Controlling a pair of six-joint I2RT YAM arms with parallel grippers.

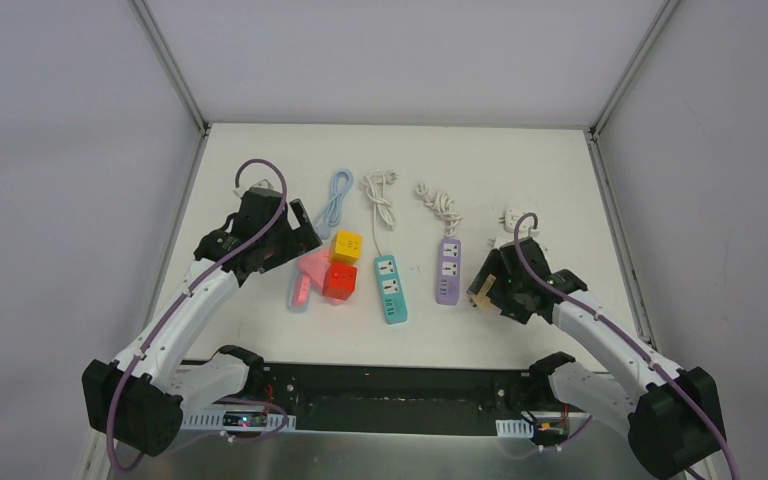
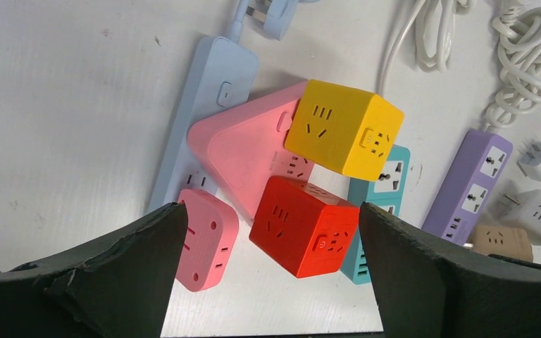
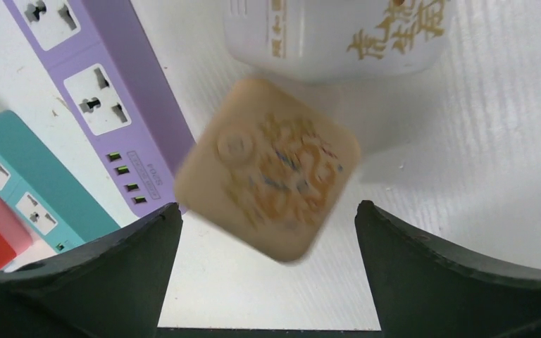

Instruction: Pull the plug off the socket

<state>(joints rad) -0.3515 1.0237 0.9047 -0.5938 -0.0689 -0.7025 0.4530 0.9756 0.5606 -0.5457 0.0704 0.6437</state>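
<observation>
Wide-open left gripper and right gripper hang over the table.
Left frames the pink strip carrying a red cube and yellow cube, probably to pull one. Right brackets a blurred beige plug, untouched, beside a white cube.

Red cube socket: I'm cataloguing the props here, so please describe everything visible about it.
The red cube socket is a glossy plastic cube with rounded edges. Its upper face carries plug slots; a side face shows more slots and a small power button. It sits tilted against the pink triangular strip, near the yellow cube, overlapping the teal strip in the left wrist view. Whether it is plugged in cannot be seen. Nothing grips it.
</observation>
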